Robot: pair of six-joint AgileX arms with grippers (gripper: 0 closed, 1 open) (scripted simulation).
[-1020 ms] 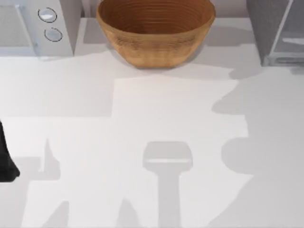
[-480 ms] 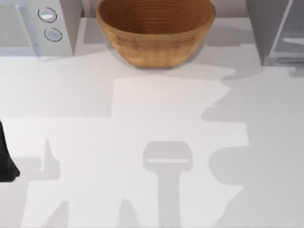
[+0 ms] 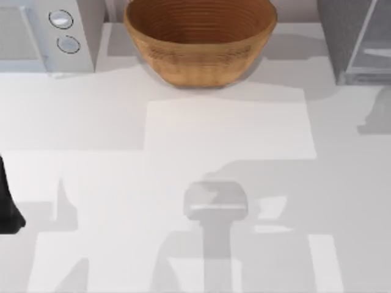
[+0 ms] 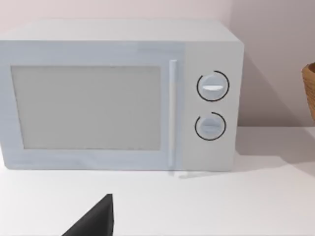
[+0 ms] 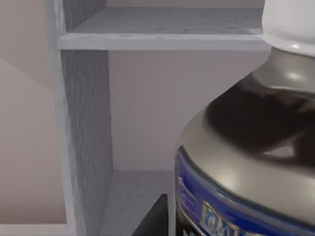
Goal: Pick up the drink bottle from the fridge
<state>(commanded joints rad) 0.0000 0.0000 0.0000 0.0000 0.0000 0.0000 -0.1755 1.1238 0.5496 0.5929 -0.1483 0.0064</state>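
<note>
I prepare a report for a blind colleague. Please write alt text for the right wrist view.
A bottle with a white cap, silver shoulder, dark body and blue label is held very close to the camera, in front of the grey fridge. A shelf runs behind it, and a dark tip of the right tool shows at the lower edge.

The counter (image 3: 183,134) is white with soft grey shadows. The bowl (image 3: 200,36) is brown wood with thin ring lines. The microwave (image 4: 118,93) is white with 2 round knobs. The fridge (image 5: 83,123) is grey inside. The bottle (image 5: 246,147) has a white cap, a silver shoulder, a dark body and a blue label.
</note>
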